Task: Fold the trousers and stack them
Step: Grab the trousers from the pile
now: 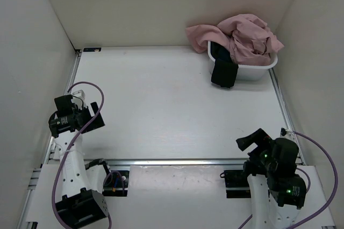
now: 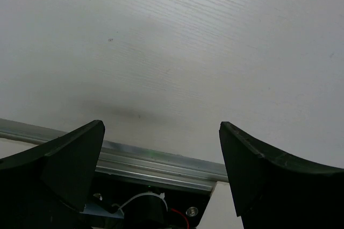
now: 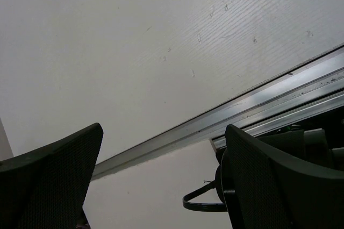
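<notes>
The dusty-pink thin-fabric trousers (image 1: 244, 38) are a wrinkly heap spilling over a white plastic tub (image 1: 270, 64) at 1 o'clock on the white counter (image 1: 161, 105). Both the left tool (image 2: 161, 137) and right tool (image 3: 164, 137) gape wide, gripping nothing.

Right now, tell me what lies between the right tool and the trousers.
Top view: between right tool and trousers, bare table, then the tub's rim with a black garment draped over it.
</notes>
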Motion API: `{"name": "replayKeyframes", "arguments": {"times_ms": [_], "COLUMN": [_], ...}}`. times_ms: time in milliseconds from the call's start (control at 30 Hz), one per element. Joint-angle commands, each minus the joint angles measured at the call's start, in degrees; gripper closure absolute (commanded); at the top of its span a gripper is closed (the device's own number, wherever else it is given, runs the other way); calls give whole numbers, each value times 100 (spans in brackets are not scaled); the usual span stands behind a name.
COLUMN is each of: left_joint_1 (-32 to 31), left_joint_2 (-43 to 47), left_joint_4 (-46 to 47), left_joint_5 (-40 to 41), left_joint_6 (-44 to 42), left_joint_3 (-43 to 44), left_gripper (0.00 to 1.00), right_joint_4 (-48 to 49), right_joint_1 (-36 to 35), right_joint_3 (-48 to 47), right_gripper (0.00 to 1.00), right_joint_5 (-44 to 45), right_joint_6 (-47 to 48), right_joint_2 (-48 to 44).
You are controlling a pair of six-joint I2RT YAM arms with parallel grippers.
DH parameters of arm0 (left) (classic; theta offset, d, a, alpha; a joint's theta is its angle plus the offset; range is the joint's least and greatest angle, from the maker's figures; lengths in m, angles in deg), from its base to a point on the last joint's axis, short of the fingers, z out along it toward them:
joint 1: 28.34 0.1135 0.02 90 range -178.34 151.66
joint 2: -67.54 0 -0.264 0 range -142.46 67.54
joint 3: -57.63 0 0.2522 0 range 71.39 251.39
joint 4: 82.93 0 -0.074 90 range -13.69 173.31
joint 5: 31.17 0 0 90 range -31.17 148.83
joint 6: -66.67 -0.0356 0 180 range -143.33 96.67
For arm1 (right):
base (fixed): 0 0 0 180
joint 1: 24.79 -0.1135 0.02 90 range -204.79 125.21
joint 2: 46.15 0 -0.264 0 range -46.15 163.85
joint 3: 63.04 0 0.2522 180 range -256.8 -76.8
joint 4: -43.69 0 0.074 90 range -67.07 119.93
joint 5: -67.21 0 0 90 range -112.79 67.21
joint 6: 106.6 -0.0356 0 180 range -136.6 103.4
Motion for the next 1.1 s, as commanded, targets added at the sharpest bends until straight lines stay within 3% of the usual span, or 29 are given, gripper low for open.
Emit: {"name": "replayKeyframes", "arguments": {"times_ms": [0,233,267,400,500,600,767,933,1067], "left_joint_1": [-3,-3,-3,-3,-3,-3,-3,-3,-3], "left_joint_2": [105,-333,-743,-1502,-1740,-1793,-1793,-2223,-2487], "left_joint_4": [0,88,88,-140,-202,157,623,765,765], "left_joint_5": [-126,-4,188,410,209,-345,-891,-794,-689], "left_joint_6": [1,1,1,1,1,1,1,1,1], "left_joint_3": [-17,552,1390,2966,3506,3394,3130,2892,2840], "left_gripper": [0,0,0,0,0,0,0,0,0], "right_joint_4": [-731,94,470,1892,2239,2397,2925,3128,3811], "right_joint_1": [-3,-3,-3,-3,-3,-55,-108,-108,-160], "right_joint_3": [20,-1060,-1567,-2641,-3964,-5260,-6553,-8530,-8955], "right_gripper": [1,1,1,1,1,1,1,1,1], "right_joint_5": [3,301,380,294,713,1293,2217,2218,1999], "right_joint_6": [324,1413,1554,1845,1986,2092,2101,2154,2154], "right_joint_2": [107,1397,2331,4068,5615,7414,9167,11311,12139]}}
